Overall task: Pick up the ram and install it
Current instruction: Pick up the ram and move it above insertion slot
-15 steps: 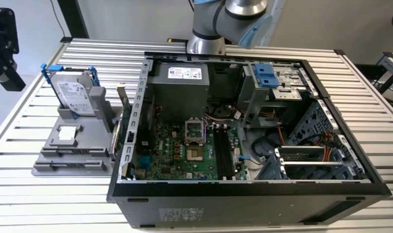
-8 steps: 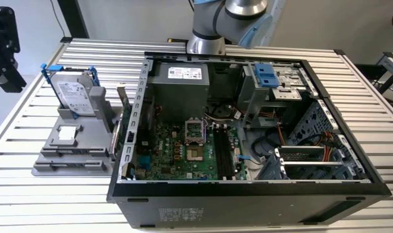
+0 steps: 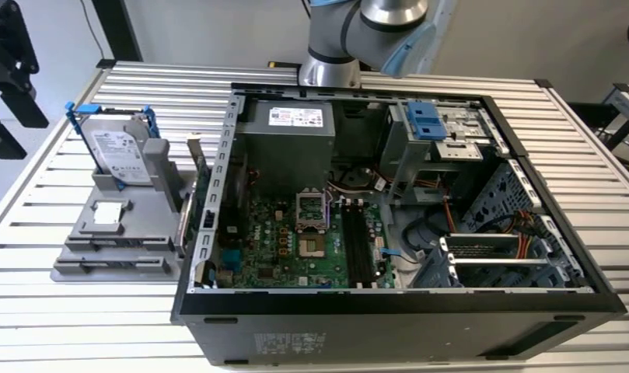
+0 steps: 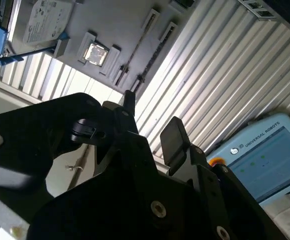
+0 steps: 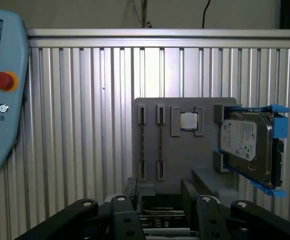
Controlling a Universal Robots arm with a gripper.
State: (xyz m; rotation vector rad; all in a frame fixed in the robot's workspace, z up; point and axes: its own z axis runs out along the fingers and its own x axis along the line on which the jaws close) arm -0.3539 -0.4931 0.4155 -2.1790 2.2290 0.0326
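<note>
The ram shows as a thin dark stick [image 5: 142, 142] standing on edge in a long slot of the grey fixture [image 5: 184, 155]; a second stick like it [image 5: 159, 142] stands in the neighbouring slot. The second wrist view shows the same two sticks [image 4: 135, 50] on the fixture [image 4: 115, 25]. My gripper [image 5: 158, 192] hangs well above the fixture, open, with nothing between its black fingers [image 5: 131, 186]. The second wrist view also has the gripper [image 4: 152, 120] open and apart from the sticks. In the exterior view, the fixture [image 3: 117, 233] sits at the left, beside the open computer case [image 3: 397, 307]. Black memory slots [image 3: 356, 245] lie on the motherboard [image 3: 283, 245].
A silver hard drive in a blue frame [image 5: 247, 145] stands on the fixture, with a small square chip [image 5: 187, 121] beside it. A card with a metal bracket [image 3: 197, 167] stands between fixture and case. A teach pendant [image 5: 0, 90] lies on the slatted table [image 5: 75, 100]. My arm [image 3: 340, 39] rises behind the case.
</note>
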